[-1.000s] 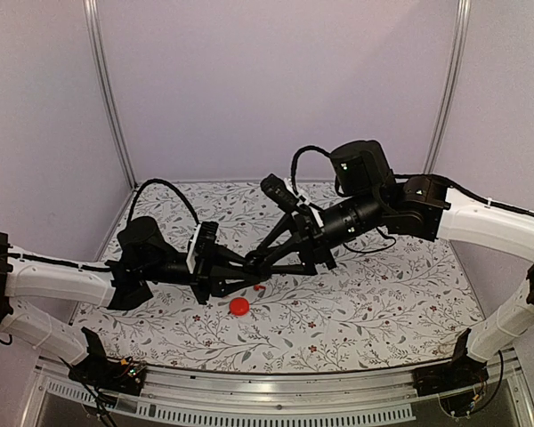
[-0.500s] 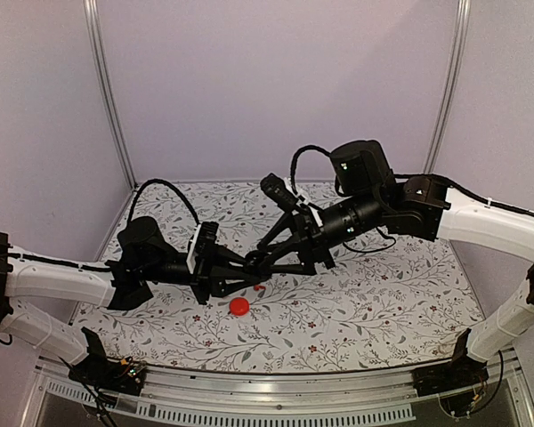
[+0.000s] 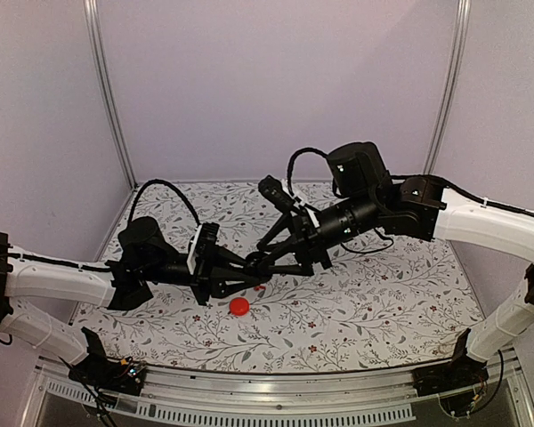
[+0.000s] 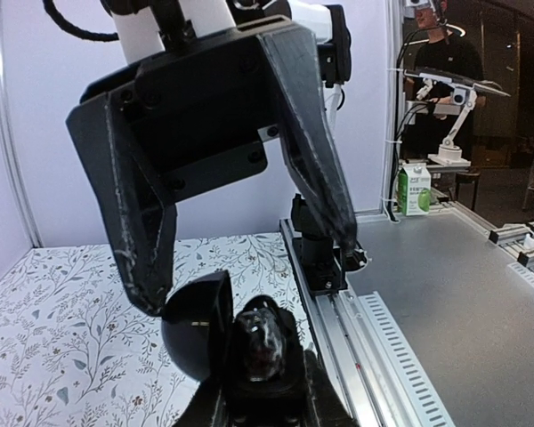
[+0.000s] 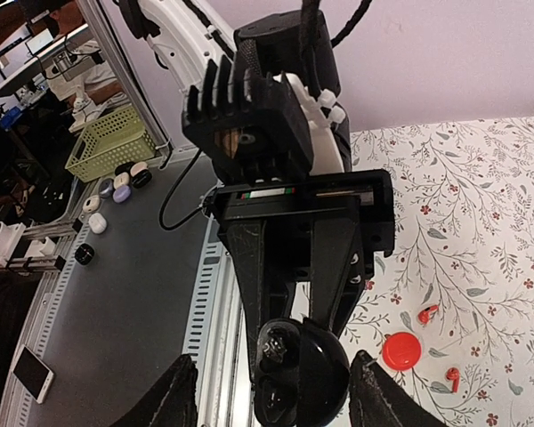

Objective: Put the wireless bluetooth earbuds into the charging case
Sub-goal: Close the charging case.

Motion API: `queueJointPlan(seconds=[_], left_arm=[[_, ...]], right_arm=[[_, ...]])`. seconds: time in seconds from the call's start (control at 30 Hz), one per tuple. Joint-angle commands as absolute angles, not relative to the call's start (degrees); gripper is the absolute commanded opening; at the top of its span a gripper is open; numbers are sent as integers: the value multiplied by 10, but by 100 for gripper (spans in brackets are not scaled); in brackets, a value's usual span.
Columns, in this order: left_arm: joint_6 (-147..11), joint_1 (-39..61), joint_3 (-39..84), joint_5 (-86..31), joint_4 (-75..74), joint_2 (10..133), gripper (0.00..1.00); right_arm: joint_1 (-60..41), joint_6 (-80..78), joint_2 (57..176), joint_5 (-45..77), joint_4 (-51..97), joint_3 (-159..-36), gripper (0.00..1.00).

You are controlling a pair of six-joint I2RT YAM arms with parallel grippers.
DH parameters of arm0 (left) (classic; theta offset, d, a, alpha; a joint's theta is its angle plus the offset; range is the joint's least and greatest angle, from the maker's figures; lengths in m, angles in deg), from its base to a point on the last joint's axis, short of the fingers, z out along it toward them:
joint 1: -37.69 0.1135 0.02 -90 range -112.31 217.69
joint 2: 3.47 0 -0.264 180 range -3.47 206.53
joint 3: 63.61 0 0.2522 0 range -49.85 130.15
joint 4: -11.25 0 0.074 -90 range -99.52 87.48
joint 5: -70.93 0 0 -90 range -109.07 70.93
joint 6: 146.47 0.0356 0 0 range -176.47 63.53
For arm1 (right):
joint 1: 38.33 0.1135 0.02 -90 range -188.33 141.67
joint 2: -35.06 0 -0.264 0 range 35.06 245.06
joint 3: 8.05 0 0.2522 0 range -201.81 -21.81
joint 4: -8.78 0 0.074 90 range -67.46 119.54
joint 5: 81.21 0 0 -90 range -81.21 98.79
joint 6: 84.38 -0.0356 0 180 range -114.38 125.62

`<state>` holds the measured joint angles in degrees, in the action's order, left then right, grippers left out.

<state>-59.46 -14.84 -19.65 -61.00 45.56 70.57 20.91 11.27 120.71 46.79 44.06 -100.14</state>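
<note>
While the left gripper (image 5: 298, 329) pinches the glossy black clamshell charging case (image 5: 316, 365) by its lower half over the middle of the floral-printed desk (image 3: 383, 302), the lid stands hinged open. A shiny dark lump (image 4: 262, 342) sits in the tray; it may be a black earbud, though this cannot be confirmed. The right gripper (image 4: 249, 267), reaching in from the right edge, hangs just above the case with its fingers partly open and gripping nothing; one fingertip is close beside the lid. Nearer the front edge, the two tiny bright red earbuds (image 5: 426, 313) (image 5: 452, 379) lie loose on the desk, either side of a flat red round disc (image 5: 400, 350) and apart from it.

Handling, as judged: each earbud is very light, rigid, smooth plastic, so it is likely to slip or roll under a hard squeeze. A gentle fingertip pinch across the stem or the widest part of the body seems safest. The case is also light, and its hinge should not bear any load.
</note>
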Motion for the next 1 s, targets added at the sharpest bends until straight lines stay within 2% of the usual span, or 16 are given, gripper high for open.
queueJointPlan(seconds=[0.0, 0.4, 0.57, 0.97], left_arm=[[-591, -155, -186, -610, 466, 707, 0], [-616, -152, -182, -589, 471, 713, 0], [-625, -146, -183, -585, 477, 712, 0], [-661, -133, -186, -576, 502, 717, 0]], right_arm=[[209, 108, 1216, 466, 451, -1010, 57], [211, 119, 1218, 501, 461, -1012, 44], [219, 125, 1217, 503, 467, -1016, 42], [231, 139, 1220, 471, 477, -1014, 29]])
